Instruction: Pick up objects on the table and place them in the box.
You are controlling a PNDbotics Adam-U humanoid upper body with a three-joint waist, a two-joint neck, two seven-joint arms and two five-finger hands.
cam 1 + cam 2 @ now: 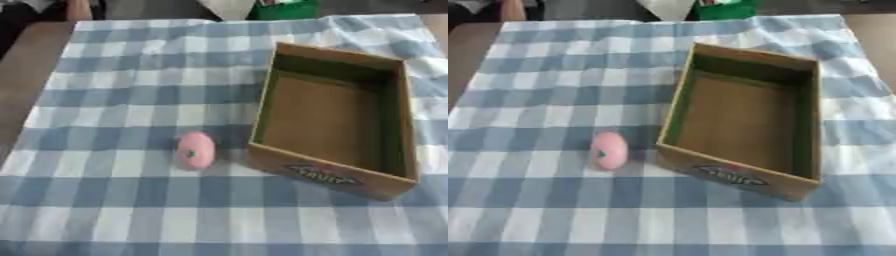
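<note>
Neither robot hand shows, so I cannot tell how their fingers stand. A pink egg-shaped object (195,150) lies on the checked tablecloth (114,200), just beside the open box's (332,176) left near corner, likely for a short lift.

Light was soft and even, moderately bright, with no glare anywhere. Both views were blurred throughout, so edges ran soft and the label on the near wall of the box (332,176) could not be read. The box's inner walls were dark with shade, deepest along its far and right sides. The pink object (195,150) cast a faint shadow on the checked cloth (131,200) beside it. The far edge of the scene was dimmer and indistinct.
</note>
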